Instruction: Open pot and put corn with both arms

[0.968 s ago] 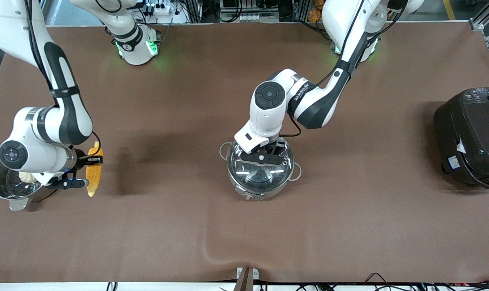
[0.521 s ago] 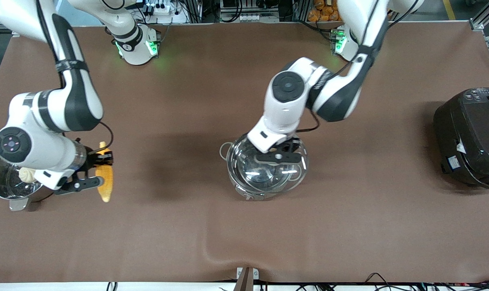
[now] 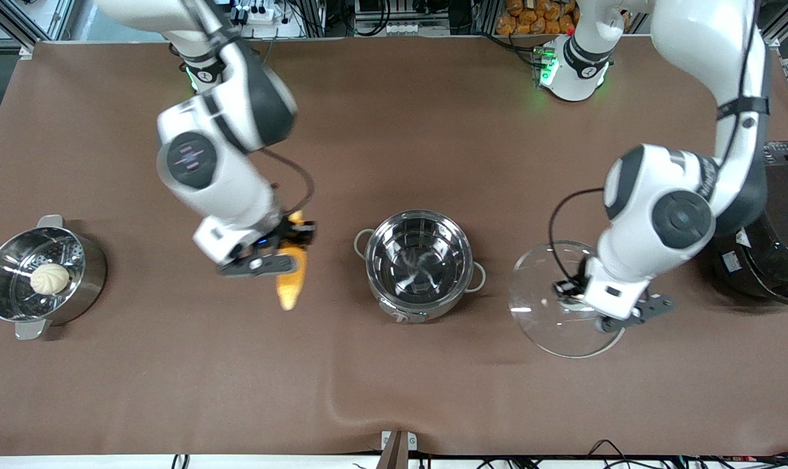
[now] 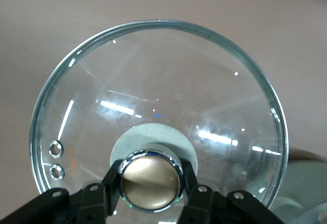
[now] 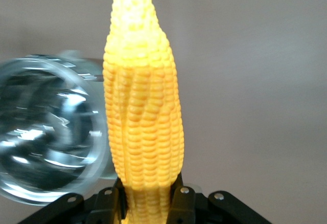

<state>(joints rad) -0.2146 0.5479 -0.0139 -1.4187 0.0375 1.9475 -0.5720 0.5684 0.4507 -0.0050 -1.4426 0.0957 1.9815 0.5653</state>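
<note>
The corn (image 3: 290, 281), a long tapered yellow-orange cob, hangs in the air over the bare brown table, between the pot and the steamer, about midway between the table's two long edges. The right gripper (image 3: 283, 251) is clamped on its thick end, as the right wrist view shows, with the cob (image 5: 142, 106) running out from between the black fingers (image 5: 180, 198) and its narrow tip free. It looks stiff and fairly light, with bumpy kernels that give the pads some purchase; held at one end it may swing, so a grasp near the thick end, as here, seems sound only if the move stays smooth.

The round shiny steel pot (image 3: 423, 264) with thin wire loop handles stands open near the middle of the table, empty as far as can be seen, and shows as a blur beside the cob in the right wrist view (image 5: 48, 152).

Its round glass lid (image 3: 557, 303) is over the table toward the left arm's end, between the pot and the big black rice cooker (image 3: 759, 221) at that short edge. The left gripper (image 3: 573, 293) is clenched on the copper-coloured knob (image 4: 149, 180). Glass is heavy, slick and breakable, so the knob is the right place to hold it.

At the right arm's end stands a steel steamer pot (image 3: 75, 286) holding a round white bun (image 3: 49, 279).
</note>
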